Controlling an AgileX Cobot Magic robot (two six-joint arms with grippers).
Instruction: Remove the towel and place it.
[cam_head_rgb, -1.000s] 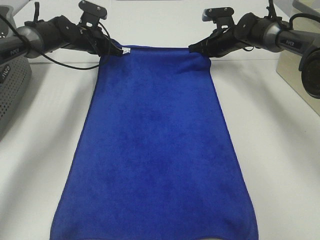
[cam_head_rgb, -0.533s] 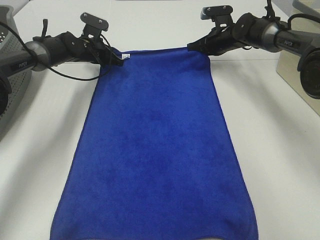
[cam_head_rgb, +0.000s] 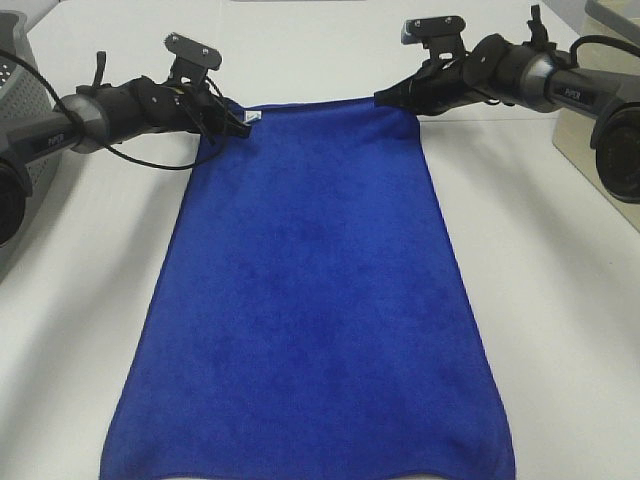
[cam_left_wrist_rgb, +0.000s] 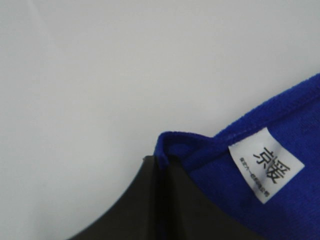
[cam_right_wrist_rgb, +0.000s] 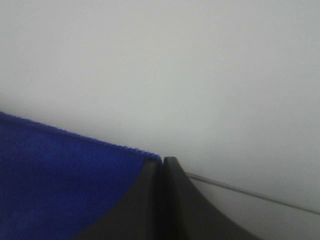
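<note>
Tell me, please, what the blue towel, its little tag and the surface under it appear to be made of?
The towel looks like plush microfibre: a matte, fuzzy royal-blue nap with a stitched hem. Its tag seems to be smooth white woven or satin fabric carrying dark printed characters. The table appears to be a hard, smooth white board, possibly laminate; the pictures cannot settle that.

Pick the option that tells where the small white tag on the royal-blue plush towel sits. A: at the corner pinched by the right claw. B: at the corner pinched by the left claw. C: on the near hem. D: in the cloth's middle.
B: the small white tag sits on the royal-blue plush towel right beside the left claw, which is shut on that corner.
</note>
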